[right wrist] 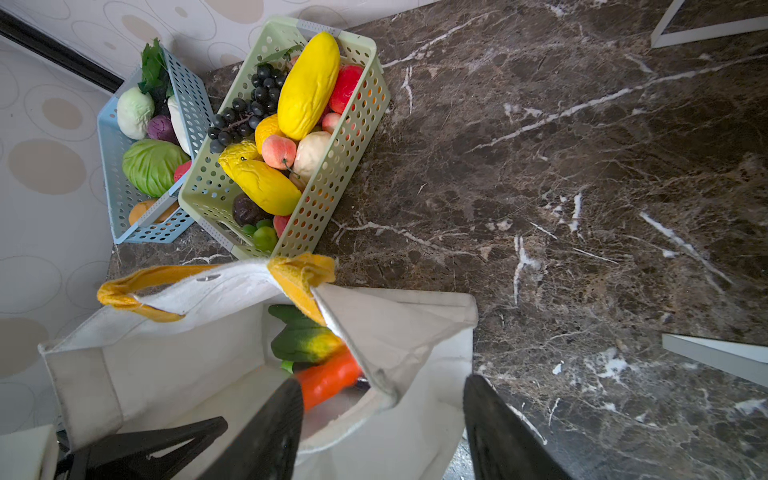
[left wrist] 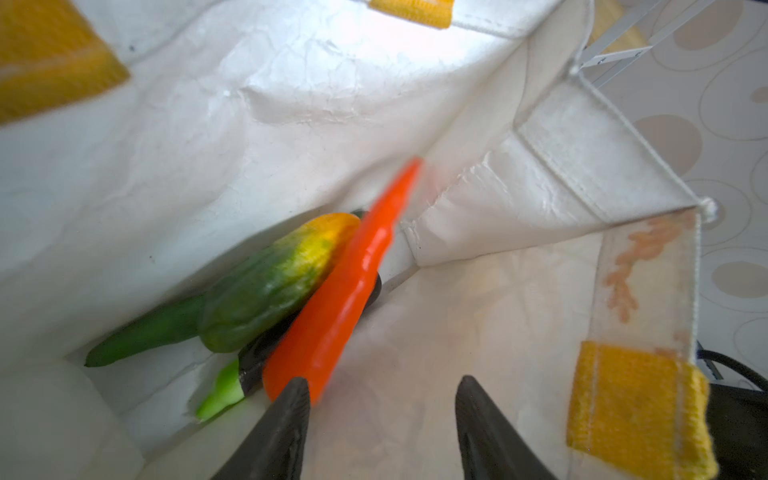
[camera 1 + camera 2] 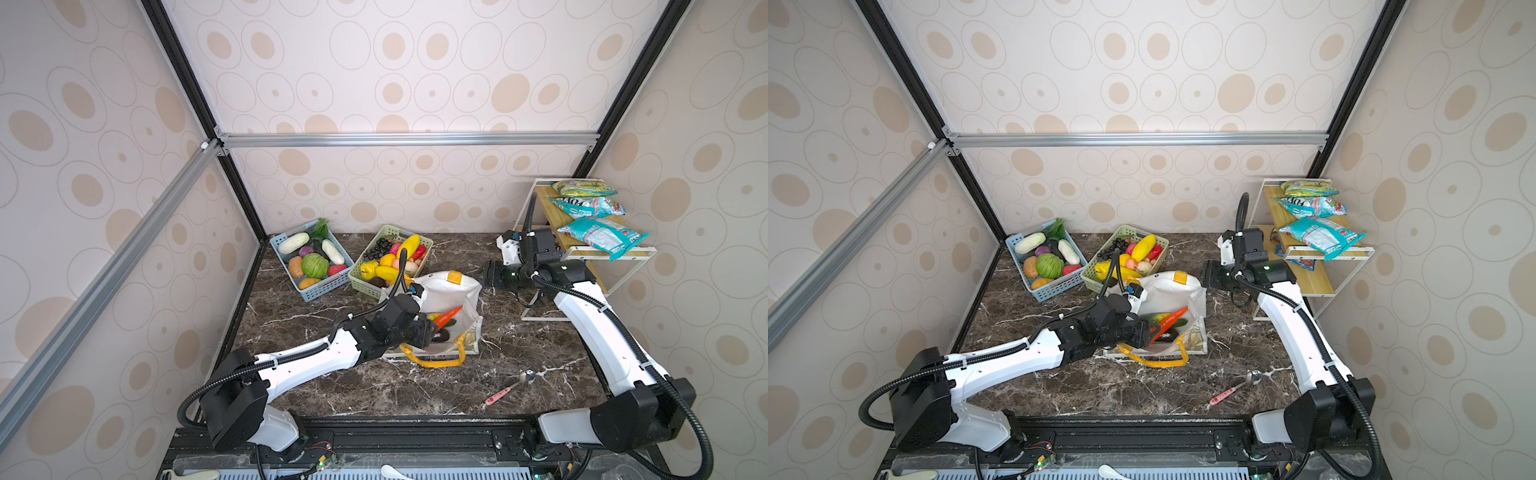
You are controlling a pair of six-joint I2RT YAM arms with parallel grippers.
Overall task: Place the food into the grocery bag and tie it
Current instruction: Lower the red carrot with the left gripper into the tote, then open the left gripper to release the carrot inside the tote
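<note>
Bag (image 3: 446, 291) stands mouth up on the table (image 3: 374, 395) between the two arms, just beside the green basket (image 1: 332, 174), so food can be lowered straight in. Our left gripper (image 2: 382, 379) sits inside the mouth, jaws apart with nothing between them. The carrot (image 2: 353, 291) is beside one finger (image 2: 282, 428), blurred, with its tip up toward the wall and its thick end above the eggplant (image 2: 255, 361) and gourd (image 2: 274, 282) at the bottom. We judge it released, and still dropping. Our right gripper (image 1: 382, 378) hovers by the bag's far corner, jaws spread and empty. We think it is well placed to steady the wall or to fetch the packets (image 3: 602, 237) from the shelf (image 3: 615, 251). The handles (image 3: 436, 363) hang loose, not yet tied.
</note>
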